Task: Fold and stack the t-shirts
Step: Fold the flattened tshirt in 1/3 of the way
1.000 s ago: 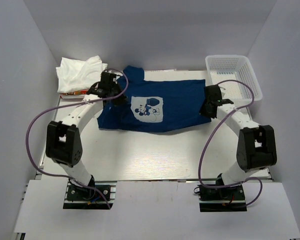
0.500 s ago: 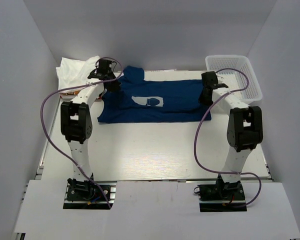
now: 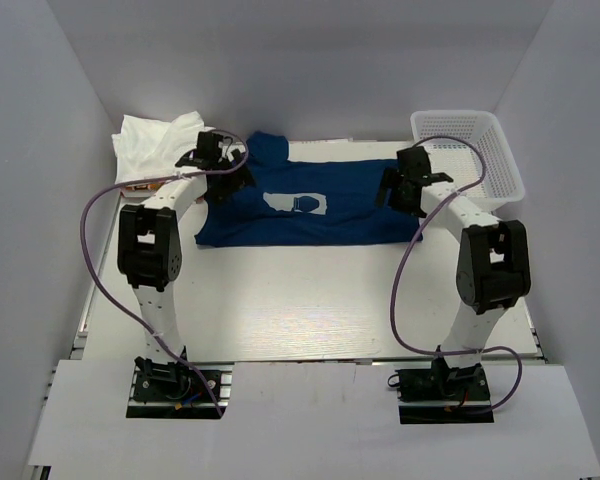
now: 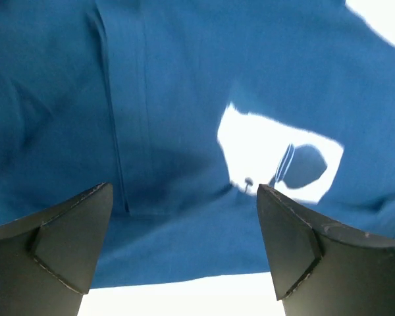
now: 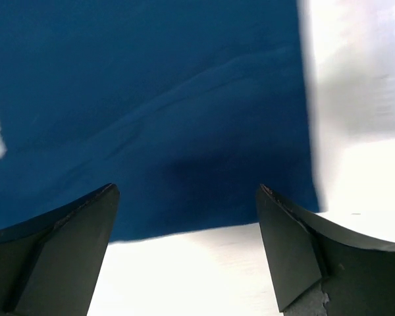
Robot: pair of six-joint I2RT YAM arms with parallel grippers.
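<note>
A navy blue t-shirt (image 3: 310, 205) lies flat at the back middle of the table as a long folded band, its pale print (image 3: 302, 203) partly showing. My left gripper (image 3: 236, 180) hovers open over its left end. My right gripper (image 3: 392, 190) hovers open over its right end. In the left wrist view the open gripper (image 4: 184, 191) has nothing between its fingers, with the navy t-shirt (image 4: 164, 99) and print (image 4: 276, 164) below. The right wrist view shows the open gripper (image 5: 187, 191) empty above the t-shirt's (image 5: 151, 99) near edge. White t-shirts (image 3: 158, 145) lie crumpled at the back left.
A white mesh basket (image 3: 470, 150) stands at the back right, close to the right arm. Purple cables loop beside both arms. The white table (image 3: 300, 300) stretches bare between the navy t-shirt and the arm bases. Grey walls close in on the left, right and back.
Both arms swung the navy t-shirt's near half over towards the back, leaving a narrower band. Both grippers then went from shut to open and let the cloth go.
</note>
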